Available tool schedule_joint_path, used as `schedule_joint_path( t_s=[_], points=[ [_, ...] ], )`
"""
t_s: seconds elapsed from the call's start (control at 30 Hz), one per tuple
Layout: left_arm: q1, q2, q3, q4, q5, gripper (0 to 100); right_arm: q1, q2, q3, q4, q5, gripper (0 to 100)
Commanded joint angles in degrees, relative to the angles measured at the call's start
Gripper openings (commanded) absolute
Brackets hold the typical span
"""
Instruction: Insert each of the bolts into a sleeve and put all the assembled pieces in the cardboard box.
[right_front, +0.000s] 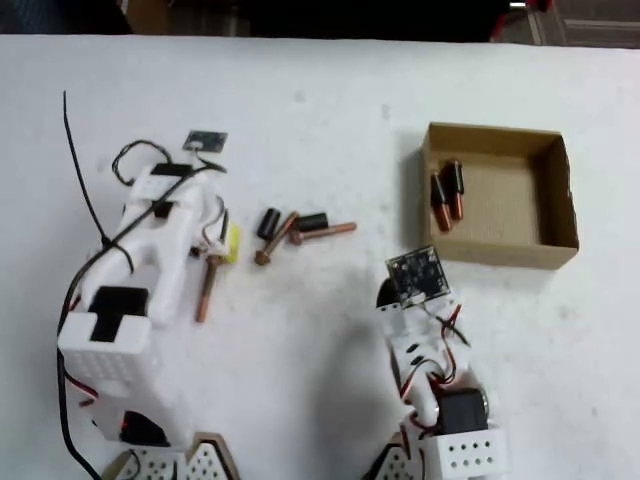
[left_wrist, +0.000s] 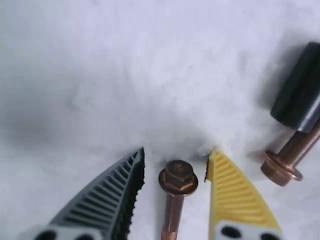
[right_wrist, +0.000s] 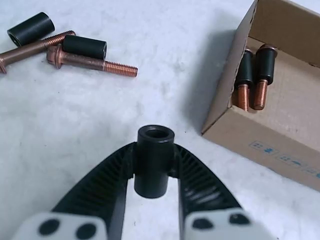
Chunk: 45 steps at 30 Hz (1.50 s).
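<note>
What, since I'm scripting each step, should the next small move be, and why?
Probably close the left gripper on the bolt: its open fingers flank the bolt's head, and the right gripper holds a sleeve to receive it.

White, faintly mottled tabletop (right_front: 300, 100). Copper-coloured threaded metal bolt (left_wrist: 175, 180). Plain black cylindrical sleeve (right_wrist: 154, 170). Brown cardboard box (right_front: 500, 252). Left pincer (left_wrist: 177, 151): ribbed grey finger (left_wrist: 115, 195), ribbed yellow finger (left_wrist: 235, 190). Right pincer (right_wrist: 154, 147): ribbed black.

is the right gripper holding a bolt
No, the right gripper is shut on a black sleeve, and the bore at the sleeve's open end has no bolt in it.
</note>
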Motion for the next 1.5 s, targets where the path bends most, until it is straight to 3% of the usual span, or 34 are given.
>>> schedule_joint_path(
  t_s=[0.0,1.47],
  points=[
    [0.4,0.13,-1.14,2.73,0.18,23,-0.4,-0.57,0.18,-1.54,-0.09,1.8],
    [0.66,-1.27,0.79,3.87,0.7,21,-0.31,-0.57,0.18,-1.54,-0.09,1.8]
  ],
)
